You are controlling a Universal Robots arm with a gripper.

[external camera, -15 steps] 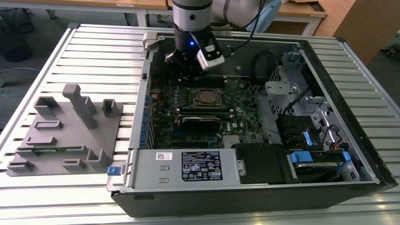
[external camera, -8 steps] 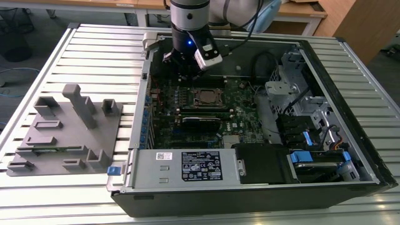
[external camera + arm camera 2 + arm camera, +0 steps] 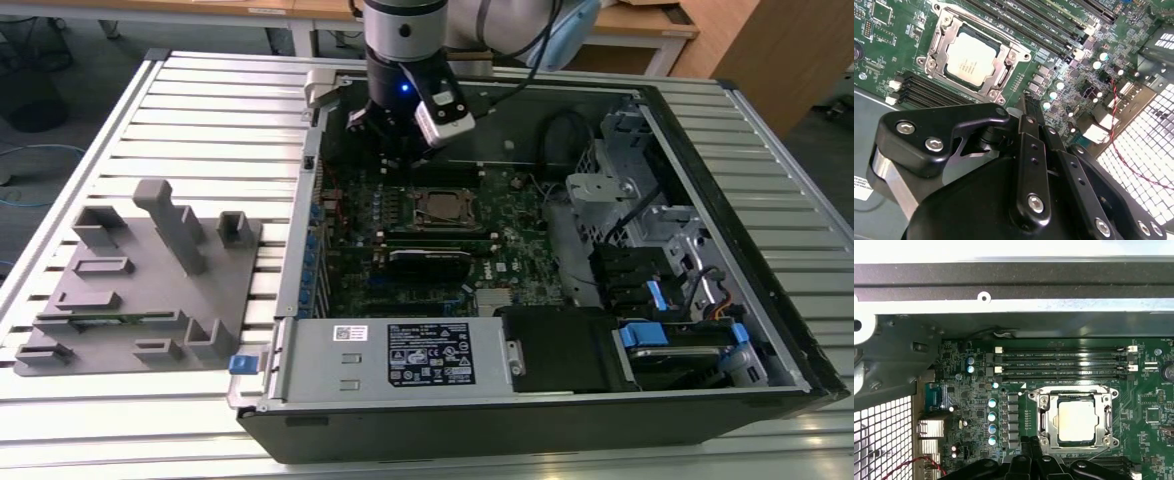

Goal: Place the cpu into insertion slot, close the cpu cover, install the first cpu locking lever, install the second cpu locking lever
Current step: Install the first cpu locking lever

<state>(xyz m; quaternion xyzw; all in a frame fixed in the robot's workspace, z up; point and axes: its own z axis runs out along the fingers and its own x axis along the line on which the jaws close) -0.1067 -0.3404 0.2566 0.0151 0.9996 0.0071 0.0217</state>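
Gripper [image 3: 1027, 441] near cpu cover [image 3: 1046, 415] edge | cpu [image 3: 1077, 420] seated inside

cpu [image 3: 1074, 421]: small square chip, smooth dull silver-grey metal top.
cpu cover [image 3: 1045, 415]: thin square frame, bright bare metal, glossy.
circuit board [image 3: 974, 410]: green, lacquered sheen.
gripper [image 3: 1029, 106]: black, matt, smooth; shiny metal screws.
table [image 3: 200, 90]: pale ribbed metal slats, satin.
fixture block [image 3: 147, 290]: grey matt plastic, exterior view's left.
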